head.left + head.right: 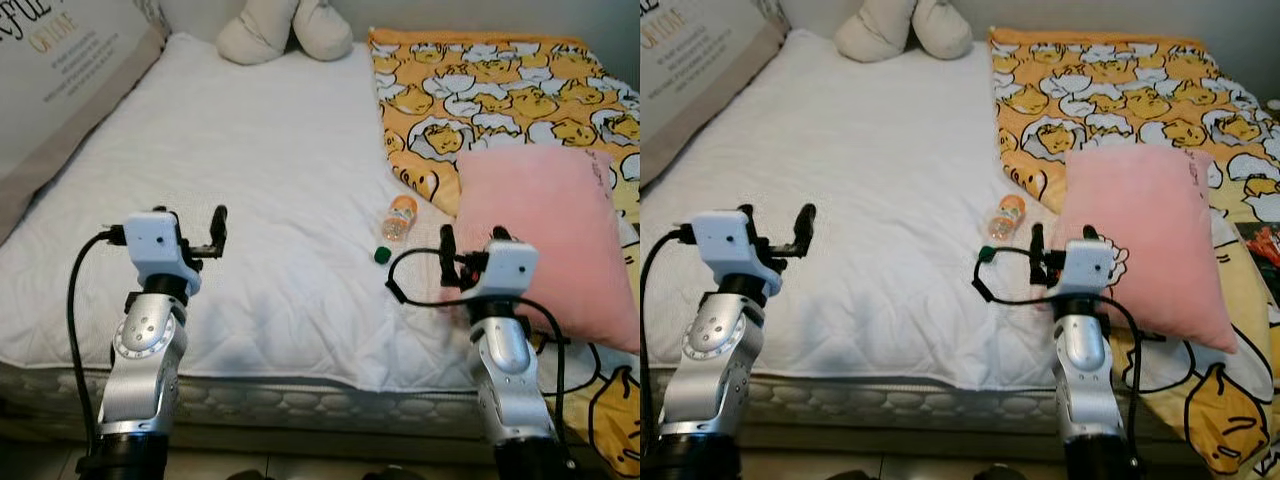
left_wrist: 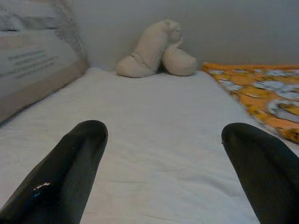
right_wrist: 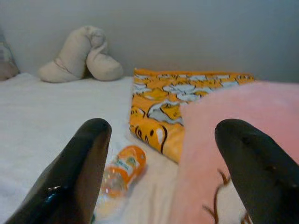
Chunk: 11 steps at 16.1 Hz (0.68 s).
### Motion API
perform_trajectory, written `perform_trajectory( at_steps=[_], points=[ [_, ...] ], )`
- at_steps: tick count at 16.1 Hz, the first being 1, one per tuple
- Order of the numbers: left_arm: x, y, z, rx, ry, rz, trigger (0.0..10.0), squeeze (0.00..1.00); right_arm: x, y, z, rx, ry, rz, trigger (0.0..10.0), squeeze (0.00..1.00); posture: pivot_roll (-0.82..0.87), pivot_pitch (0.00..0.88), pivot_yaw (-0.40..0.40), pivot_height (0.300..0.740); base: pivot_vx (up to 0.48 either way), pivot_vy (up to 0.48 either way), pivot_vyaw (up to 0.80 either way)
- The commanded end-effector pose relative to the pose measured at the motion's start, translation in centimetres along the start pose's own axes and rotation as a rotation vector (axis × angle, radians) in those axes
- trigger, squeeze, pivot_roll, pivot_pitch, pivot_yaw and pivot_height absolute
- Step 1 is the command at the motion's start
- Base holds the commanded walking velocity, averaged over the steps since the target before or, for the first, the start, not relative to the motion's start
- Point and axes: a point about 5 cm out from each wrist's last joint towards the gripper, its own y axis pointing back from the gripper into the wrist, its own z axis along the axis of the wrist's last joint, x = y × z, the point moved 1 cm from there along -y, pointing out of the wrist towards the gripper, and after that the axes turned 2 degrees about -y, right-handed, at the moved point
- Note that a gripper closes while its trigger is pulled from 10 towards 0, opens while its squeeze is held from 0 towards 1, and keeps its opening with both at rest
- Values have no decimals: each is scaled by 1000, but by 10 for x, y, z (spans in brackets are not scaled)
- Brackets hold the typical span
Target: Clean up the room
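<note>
A small plastic bottle [image 1: 399, 218] with an orange label lies on its side on the white bed [image 1: 250, 170], close to the pink pillow [image 1: 545, 240]. A green cap [image 1: 382, 254] is on its near end. My right gripper [image 1: 452, 262] hovers over the bed's near edge, a little right of and short of the bottle, open and holding nothing. In the right wrist view the bottle [image 3: 122, 171] lies just ahead, beside one finger [image 3: 79, 172]. My left gripper [image 1: 212, 238] is held open over the bare sheet at the left, with nothing between its fingers [image 2: 70, 168].
A yellow duck-print blanket [image 1: 480, 90] covers the bed's right side under the pink pillow. A beige plush cushion [image 1: 285, 30] rests at the headboard wall. A grey printed pillow [image 1: 60, 70] leans at the far left. The mattress edge [image 1: 300, 400] runs just before my arms.
</note>
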Motion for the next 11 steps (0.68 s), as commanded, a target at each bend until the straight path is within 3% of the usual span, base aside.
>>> perform_trajectory(
  at_steps=[1, 3, 5, 6, 7, 9, 11],
  points=[
    [-9, -1, 0, 8, 8, -54, 10000, 1000, 1, -4, 5, -22, -5, 11, 10000, 1000, -51, 0, 27, 740, 0, 0, 0],
    [-17, -3, 2, -10, -18, -97, 10000, 1000, 4, -5, 5, -24, 3, 26, 10000, 1000, -51, 0, 30, 740, 0, 0, 0],
    [-25, -5, 1, 5, 9, -163, 10000, 1000, 10, -6, -1, 15, 2, 71, 10000, 1000, -51, 0, 31, 740, 0, 178, 0],
    [-24, -6, -1, 25, 19, -157, 10000, 843, 13, -6, -2, 21, -6, 90, 10000, 604, -55, 0, 33, 740, 0, 480, 0],
    [-23, -7, -3, 35, 18, -157, 10000, 0, 14, -6, -3, 26, -12, 93, 10000, 0, -55, 0, 33, 740, 0, 480, 0],
    [-24, -6, -4, 42, 19, -166, 10000, 0, 16, -4, -5, 32, -9, 99, 10000, 0, -57, 0, 34, 740, 0, 480, 0],
    [-27, -8, -10, 70, 3, -168, 10000, 0, 17, -4, -7, 40, -11, 109, 10000, 0, -57, 0, 34, 740, 0, 124, 0]
  ],
)
